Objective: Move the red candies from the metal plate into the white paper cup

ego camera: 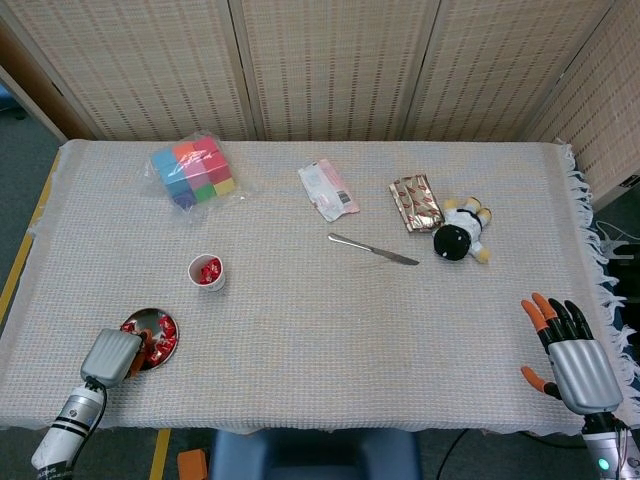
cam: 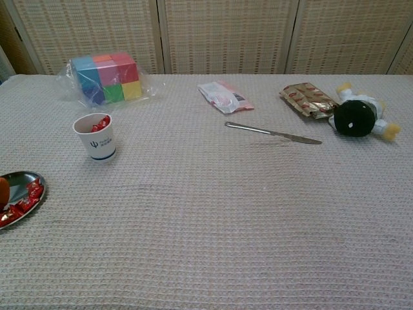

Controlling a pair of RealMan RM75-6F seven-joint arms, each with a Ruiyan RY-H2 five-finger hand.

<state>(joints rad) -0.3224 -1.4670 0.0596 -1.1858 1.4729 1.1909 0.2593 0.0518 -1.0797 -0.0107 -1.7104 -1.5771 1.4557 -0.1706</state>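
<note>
The red candies (ego camera: 160,332) lie loose in the shallow metal plate (ego camera: 141,319) at the table's near-left corner — small, light, crinkly-wrapped, likely slippery, best pinched singly. More already sit in the white paper cup (ego camera: 207,272) nearby. The left hand (ego camera: 113,355) reaches over them; whether it holds one I cannot tell — the right hand (ego camera: 572,355) rests spread and empty.

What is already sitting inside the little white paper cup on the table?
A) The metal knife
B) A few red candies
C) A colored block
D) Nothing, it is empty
B: in both views red candies show inside the rim of the white paper cup, while the knife and the bag of colored blocks lie elsewhere on the cloth.
</note>
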